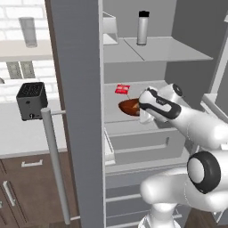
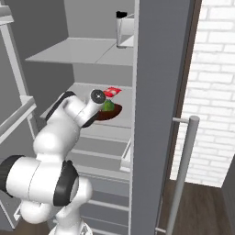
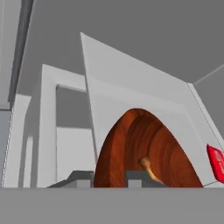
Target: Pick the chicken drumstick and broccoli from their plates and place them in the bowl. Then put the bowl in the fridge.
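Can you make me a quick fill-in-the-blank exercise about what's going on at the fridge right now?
1. The gripper is shut on the rim of the reddish-brown ____.
2. The bowl sits on a shelf inside the open ____.
3. The small packet lying behind the bowl is ____ in colour.
4. On the shelf above stands a grey bottle with a ____ cap.

Missing words: bowl; fridge; red; black
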